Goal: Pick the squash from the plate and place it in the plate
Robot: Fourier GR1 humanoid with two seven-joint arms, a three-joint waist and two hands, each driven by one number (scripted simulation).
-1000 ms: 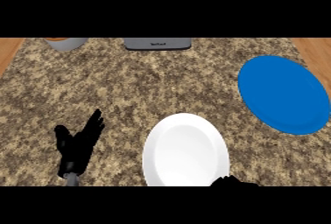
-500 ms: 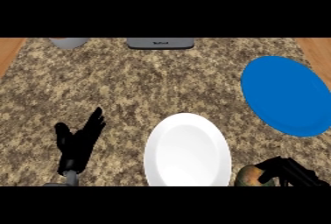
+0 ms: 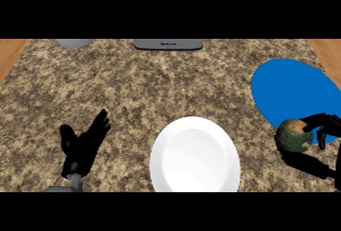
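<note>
A green and orange squash (image 3: pixel 292 136) hangs just off the lower left rim of the blue plate (image 3: pixel 293 94), above the counter. My right hand (image 3: pixel 311 160) is curled round it, fingers over its top right and thumb under it. The white plate (image 3: pixel 194 157) lies at the lower middle with nothing on it. At the lower left my left hand (image 3: pixel 82 146) rests open, fingers pointing up, apart from both plates.
A grey flat appliance (image 3: pixel 168 44) and a grey round object (image 3: pixel 74 43) sit at the counter's far edge. Wooden strips (image 3: pixel 9 54) border the speckled counter on both sides.
My right hand has risen from the lower edge towards the blue plate, carrying the squash up and to the right. The left hand has stayed still.
</note>
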